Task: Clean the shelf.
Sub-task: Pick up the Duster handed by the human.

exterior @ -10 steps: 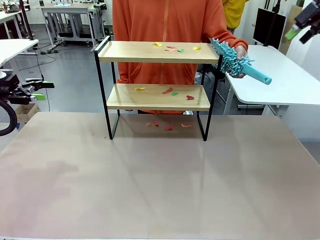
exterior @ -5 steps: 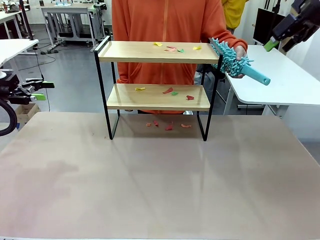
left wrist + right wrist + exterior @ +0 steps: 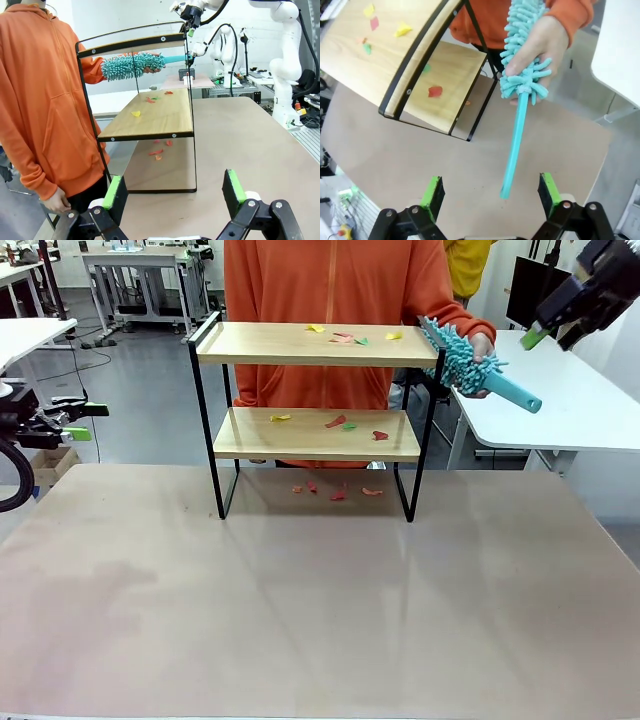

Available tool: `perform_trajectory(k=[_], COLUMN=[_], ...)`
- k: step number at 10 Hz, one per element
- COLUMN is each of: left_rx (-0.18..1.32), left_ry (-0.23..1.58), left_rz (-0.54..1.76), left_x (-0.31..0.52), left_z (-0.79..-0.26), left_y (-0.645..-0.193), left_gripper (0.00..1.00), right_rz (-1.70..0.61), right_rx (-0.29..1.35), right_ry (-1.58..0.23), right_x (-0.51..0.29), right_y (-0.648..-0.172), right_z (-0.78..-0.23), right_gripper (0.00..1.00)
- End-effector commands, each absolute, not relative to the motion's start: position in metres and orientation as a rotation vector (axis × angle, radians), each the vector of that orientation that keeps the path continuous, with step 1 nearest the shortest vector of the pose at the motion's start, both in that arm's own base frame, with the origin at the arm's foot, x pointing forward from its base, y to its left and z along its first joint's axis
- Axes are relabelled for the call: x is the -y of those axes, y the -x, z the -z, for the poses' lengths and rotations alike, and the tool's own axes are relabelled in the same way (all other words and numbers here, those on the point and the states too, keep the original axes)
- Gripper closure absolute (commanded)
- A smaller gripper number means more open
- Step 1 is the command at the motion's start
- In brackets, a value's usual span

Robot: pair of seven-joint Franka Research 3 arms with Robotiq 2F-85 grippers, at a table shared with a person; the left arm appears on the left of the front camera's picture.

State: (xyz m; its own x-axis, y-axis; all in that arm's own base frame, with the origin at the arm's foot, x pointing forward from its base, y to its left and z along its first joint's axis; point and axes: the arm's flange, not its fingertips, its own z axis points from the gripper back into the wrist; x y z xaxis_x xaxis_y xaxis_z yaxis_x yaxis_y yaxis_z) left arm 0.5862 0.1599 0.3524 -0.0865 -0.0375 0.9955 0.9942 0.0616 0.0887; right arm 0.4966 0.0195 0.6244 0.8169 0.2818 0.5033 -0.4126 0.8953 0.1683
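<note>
The shelf (image 3: 315, 345) stands at the table's far side, with coloured paper scraps (image 3: 345, 338) on its top board, on its lower board and on the table under it. A person in orange behind it holds a teal fluffy duster (image 3: 462, 358) by the head at the shelf's right end, handle pointing right and down. My right gripper (image 3: 545, 335) hangs open high at the right, just beyond the handle's tip. From its wrist, the duster handle (image 3: 514, 145) runs down between the open fingers (image 3: 491, 192). My left gripper (image 3: 88, 421) is open off the table's left edge, facing the shelf (image 3: 150, 117).
The brown tabletop (image 3: 320, 600) in front of the shelf is bare. A white table (image 3: 570, 400) stands to the right under my right gripper. The person's hand (image 3: 540, 45) is wrapped round the duster head. Other tables stand in the background.
My right gripper has come in from the top right corner, moving left and down towards the duster handle. The person, the duster and my left arm have stayed almost still.
</note>
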Motion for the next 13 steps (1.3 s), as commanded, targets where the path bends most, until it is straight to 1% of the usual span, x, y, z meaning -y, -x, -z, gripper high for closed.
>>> perform_trajectory(k=[1, 5, 7, 13], left_rx=[1.277, 1.277, 1.277, 1.277], left_ry=[1.093, 1.093, 1.093, 1.093], left_rz=[1.245, 1.245, 1.245, 1.245], left_x=[-0.160, -0.160, -0.160, -0.160], left_z=[-0.354, -0.354, -0.354, -0.354], left_y=[-0.586, -0.586, -0.586, -0.586], left_gripper=[0.00, 0.00, 0.00, 0.00], right_rz=[-0.309, -0.326, -0.322, -0.307], right_rx=[0.573, 0.599, 0.586, 0.534], right_ry=[-0.251, -0.227, -0.214, -0.170], right_x=[-0.034, -0.045, -0.051, -0.045], right_y=[-0.480, -0.479, -0.482, -0.500], right_z=[-0.604, -0.565, -0.551, -0.539], right_gripper=[0.00, 0.00, 0.00, 0.00])
